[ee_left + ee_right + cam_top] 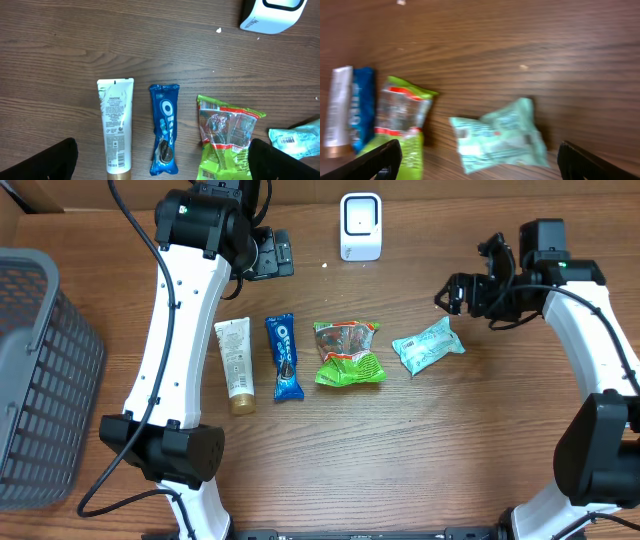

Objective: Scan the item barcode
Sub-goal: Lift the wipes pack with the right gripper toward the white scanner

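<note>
Jaws wide apart on the right gripper [462, 292], nothing between them. It hangs well to the right of the white box-shaped barcode scanner [360, 227]. The mint-green crinkled plastic packet [428, 345] lies flat on the brown wooden table [480, 440], to the right of the scanner and nearer the robot, just short of those jaws and apart from them. In the blurred right wrist view it sits in the gap between the two dark fingers [380, 160], touching neither. A white barcode label shows at its end.

Over on the left, the left gripper [268, 255] hovers just left of the scanner, spread fully and empty too.

Nearer the robot than the scanner runs a row: green plastic snack bag [346, 353] almost straight in front of it, then blue Oreo wrapper [284, 357] and cream tube with a gold cap [236, 365] further left. Far left of the scanner stands a grey mesh basket [40, 380].
</note>
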